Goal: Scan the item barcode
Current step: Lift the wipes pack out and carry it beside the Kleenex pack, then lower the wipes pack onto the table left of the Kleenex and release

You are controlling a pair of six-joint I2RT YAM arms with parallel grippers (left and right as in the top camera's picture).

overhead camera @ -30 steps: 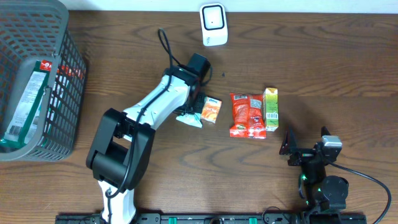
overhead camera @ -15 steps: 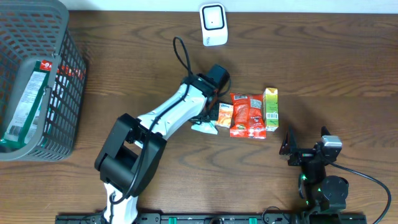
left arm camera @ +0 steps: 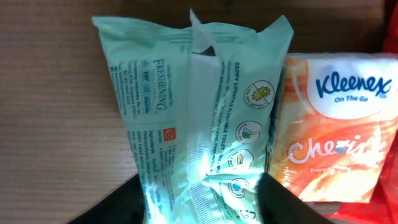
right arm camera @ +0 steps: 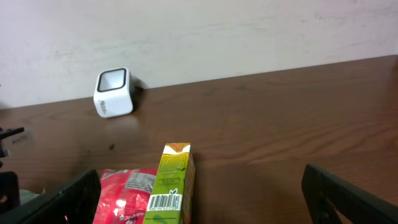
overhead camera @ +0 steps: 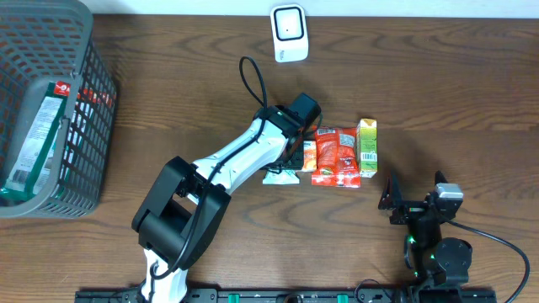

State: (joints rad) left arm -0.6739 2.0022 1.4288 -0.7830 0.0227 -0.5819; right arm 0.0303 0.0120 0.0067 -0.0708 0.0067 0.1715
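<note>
Tissue pack now against snack bag

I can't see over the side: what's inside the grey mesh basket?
In the grey mesh basket lies a green-and-white packet with a red spot. A red thing shows through the wall; the mesh hides the rest.

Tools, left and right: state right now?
Left tool: straddles the green wipes pack; whether it grips cannot be told.
Right tool: open, holding nothing.
</note>
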